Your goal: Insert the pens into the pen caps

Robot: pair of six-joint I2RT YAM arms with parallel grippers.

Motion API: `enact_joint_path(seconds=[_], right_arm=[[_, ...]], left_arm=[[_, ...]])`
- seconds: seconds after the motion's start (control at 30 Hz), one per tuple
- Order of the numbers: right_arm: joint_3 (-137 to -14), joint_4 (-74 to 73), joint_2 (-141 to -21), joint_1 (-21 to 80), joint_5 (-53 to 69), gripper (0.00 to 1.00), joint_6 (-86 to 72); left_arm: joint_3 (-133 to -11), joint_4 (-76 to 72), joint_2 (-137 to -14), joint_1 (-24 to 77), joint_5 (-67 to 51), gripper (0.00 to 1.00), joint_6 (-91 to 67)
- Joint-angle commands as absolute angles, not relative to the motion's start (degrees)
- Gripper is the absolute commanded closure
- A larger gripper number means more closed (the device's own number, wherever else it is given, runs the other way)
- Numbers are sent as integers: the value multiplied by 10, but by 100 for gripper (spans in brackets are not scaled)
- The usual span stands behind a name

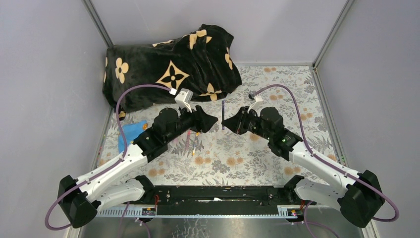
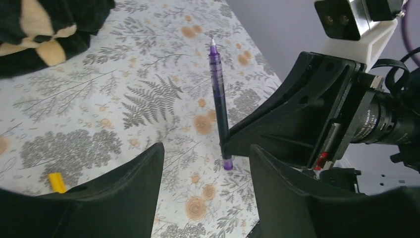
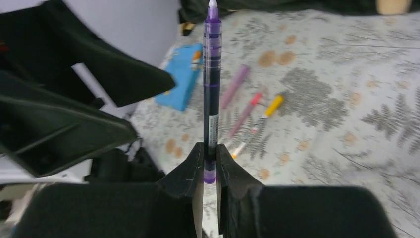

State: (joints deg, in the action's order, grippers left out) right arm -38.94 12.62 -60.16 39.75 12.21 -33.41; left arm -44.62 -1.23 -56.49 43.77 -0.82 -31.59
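My right gripper [image 3: 210, 166] is shut on the lower end of a dark purple pen [image 3: 212, 89] and holds it upright, tip up, above the table. The pen also shows in the top view [image 1: 223, 115] and the left wrist view [image 2: 218, 106]. My left gripper [image 2: 205, 171] is open and empty, its jaws facing the pen from the left, close to it but apart. In the top view the left gripper [image 1: 212, 122] and right gripper [image 1: 231, 120] nearly meet. A lilac stick [image 3: 234, 87], a pink-red pen [image 3: 246, 113] and a yellow-capped white pen [image 3: 265, 111] lie on the table.
A blue flat card [image 1: 131, 133] lies at the left of the floral cloth [image 1: 277, 84]. A black blanket with tan flowers [image 1: 173, 69] is heaped at the back left. A small yellow piece [image 2: 57, 182] lies by my left finger. Grey walls close three sides.
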Motion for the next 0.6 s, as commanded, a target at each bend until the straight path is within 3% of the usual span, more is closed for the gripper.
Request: enact_joint_path(seconds=[0.0, 0.4, 0.57], right_arm=[[-401, 243, -603, 399, 218, 100, -395], [-410, 275, -615, 400, 263, 100, -411], [-409, 284, -615, 405, 277, 100, -405]], left_arm=[[-452, -90, -576, 437, -54, 30, -327], [-450, -115, -589, 438, -71, 31, -343], [-451, -115, -588, 437, -68, 38, -344]])
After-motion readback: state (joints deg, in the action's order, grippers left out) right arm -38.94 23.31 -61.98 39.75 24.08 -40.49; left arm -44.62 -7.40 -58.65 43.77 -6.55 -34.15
